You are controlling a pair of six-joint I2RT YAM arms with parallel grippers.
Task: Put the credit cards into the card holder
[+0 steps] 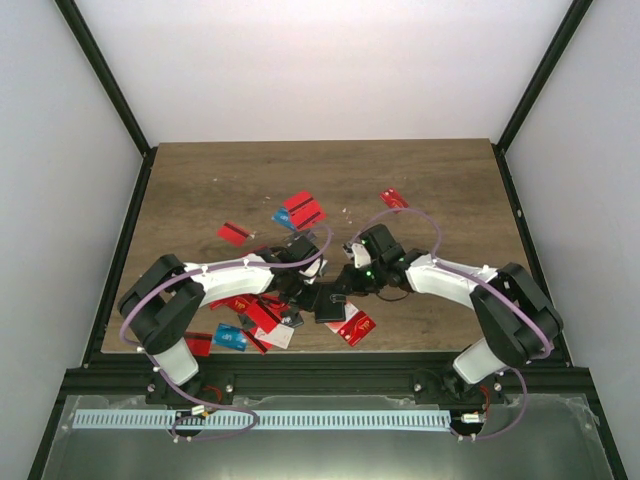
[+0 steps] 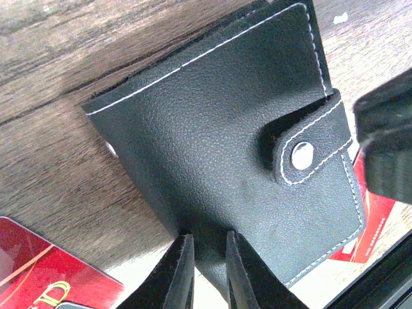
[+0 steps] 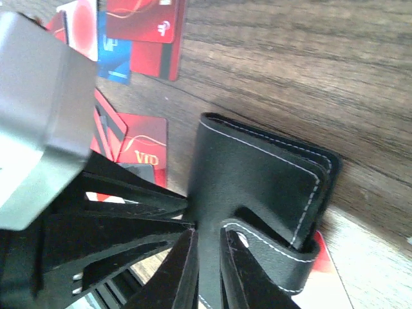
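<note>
The black card holder [image 2: 212, 122] is closed, its snap tab [image 2: 302, 154] fastened, and it hangs just above the wood between both arms. My left gripper [image 2: 207, 257] is shut on its lower edge. My right gripper [image 3: 209, 261] is shut on the edge beside the tab of the card holder [image 3: 257, 174]. In the top view the two grippers, left [image 1: 316, 296] and right [image 1: 347, 284], meet at the holder [image 1: 331, 309] near the table's front centre. Red credit cards [image 1: 300, 210] lie scattered behind, and a pile of them [image 1: 258, 318] lies under my left arm.
Single red cards lie at the back right [image 1: 393, 198], at the left [image 1: 234, 233] and just right of the holder [image 1: 358, 328]. A blue card [image 1: 230, 337] sits near the front edge. The black frame rail [image 1: 320, 372] borders the table's near side.
</note>
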